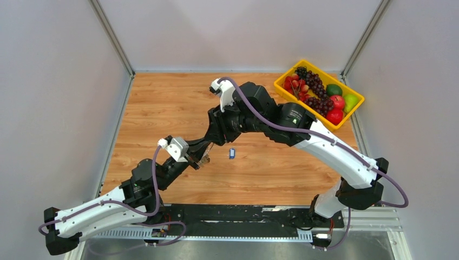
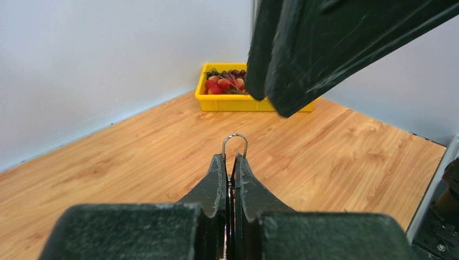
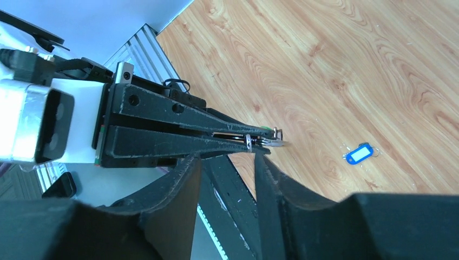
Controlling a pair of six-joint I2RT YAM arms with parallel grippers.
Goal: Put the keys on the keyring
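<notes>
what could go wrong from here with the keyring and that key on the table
The left tool pinches the keyring with only a short arc of wire showing past its tips; a nudge from the right tool, open right beside it, could twist or pull the ring loose.
The blue-tagged key lies flat on the table, apart from both tools; it may slide rather than lift when grasped.

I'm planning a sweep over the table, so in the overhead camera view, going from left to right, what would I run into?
Left gripper, shut on the keyring → blue-tagged key lying on the wood → yellow bin of fruit at the far right.
</notes>
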